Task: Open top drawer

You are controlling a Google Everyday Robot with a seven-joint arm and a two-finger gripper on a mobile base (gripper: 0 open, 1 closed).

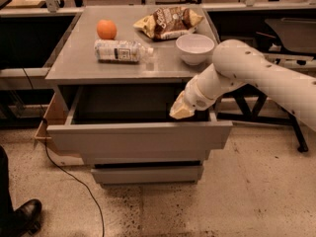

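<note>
The top drawer (140, 139) is a wide grey drawer with a plain flat front, pulled out of the grey cabinet so its dark box interior (128, 105) shows. Two shorter grey drawer fronts (147, 174) sit shut below it. My gripper (180, 110) hangs at the end of the white arm, just above the drawer's right front part and clear of the front panel. It holds nothing that I can see.
On the cabinet top (79, 65) lie an orange (106, 29), a plastic bottle on its side (118, 51), a white bowl (195, 48) and a chip bag (168, 21). A cable (74, 181) runs over the floor at left, and a shoe (19, 216) shows at bottom left.
</note>
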